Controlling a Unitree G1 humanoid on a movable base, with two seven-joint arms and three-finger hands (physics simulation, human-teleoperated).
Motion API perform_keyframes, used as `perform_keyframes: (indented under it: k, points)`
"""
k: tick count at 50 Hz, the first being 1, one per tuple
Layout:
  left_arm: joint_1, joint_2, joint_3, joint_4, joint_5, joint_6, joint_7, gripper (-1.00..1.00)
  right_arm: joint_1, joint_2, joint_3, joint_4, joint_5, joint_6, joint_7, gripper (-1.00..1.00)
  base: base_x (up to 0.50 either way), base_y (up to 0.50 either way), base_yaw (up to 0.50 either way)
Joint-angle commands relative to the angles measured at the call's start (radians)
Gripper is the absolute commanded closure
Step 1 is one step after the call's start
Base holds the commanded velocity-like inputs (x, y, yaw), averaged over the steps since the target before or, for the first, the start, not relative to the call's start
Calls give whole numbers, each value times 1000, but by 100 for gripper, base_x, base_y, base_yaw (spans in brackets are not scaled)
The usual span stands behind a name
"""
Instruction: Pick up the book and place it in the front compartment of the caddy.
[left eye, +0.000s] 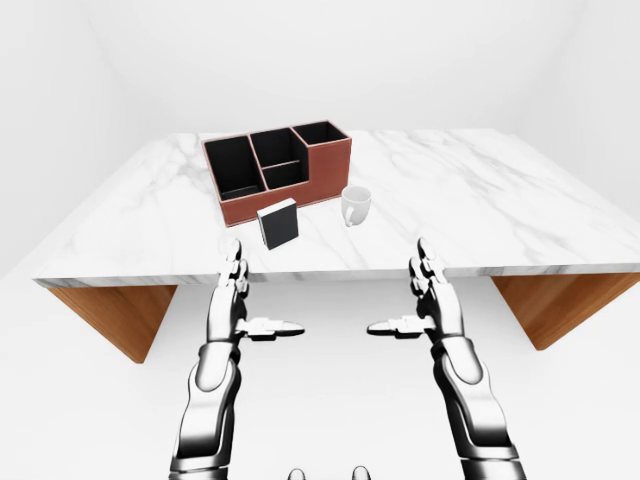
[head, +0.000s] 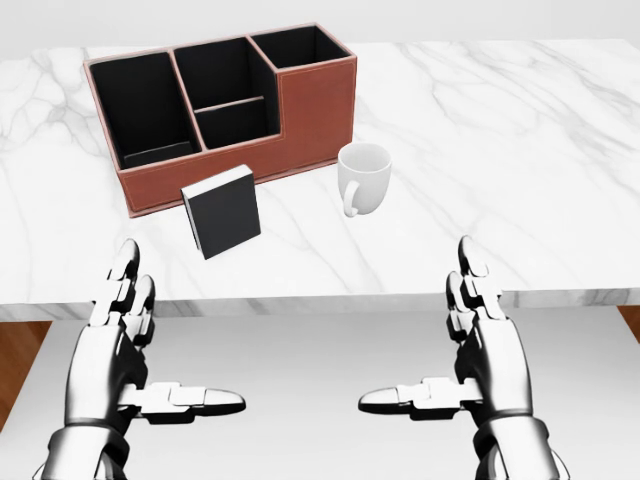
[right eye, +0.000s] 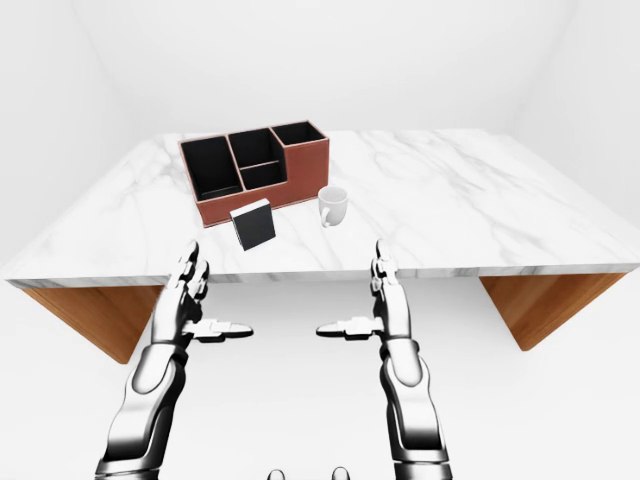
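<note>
a: where's the small black hardcover book with white page edges (head: 221, 211)?

b: upright and slightly tilted on the white marble tabletop (head: 520, 130), just beside the brown leather caddy with black compartments (head: 222, 110), at its 6 o'clock. white ceramic mug (head: 362, 177) at the book's 3 o'clock.

a: hands?

b: left silver hand (head: 118, 357) and right silver hand (head: 485, 353) are both spread wide, holding nothing, below the table's near edge. the caddy's compartment floors are too dark to read.
</note>
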Motion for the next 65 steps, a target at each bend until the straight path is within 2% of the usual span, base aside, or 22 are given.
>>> perform_keyframes:
  k: [1,10,23,33,44,65]
  points:
    - [-6,7,16,-107,-4,0,-2,-100,7,2,2,-95,5,24,0,-100,0,0,0]
    - [-7,8,22,-158,-5,0,-6,-100,4,-5,-6,-184,5,24,-2,-100,0,0,0]
    - [-32,19,55,-344,-47,0,-13,-100,-5,-6,-19,-321,-4,24,-9,-100,0,0,0]
    - [-64,36,88,-381,-63,0,-9,-100,-5,-6,-9,-381,-13,24,-8,-100,0,0,0]
    - [-76,43,99,-454,-71,0,-10,-100,-2,-2,-13,-460,15,24,12,-100,0,0,0]
    - [-81,45,105,-484,-79,0,-11,-100,-17,-8,-20,-556,43,24,-8,-100,0,49,0]
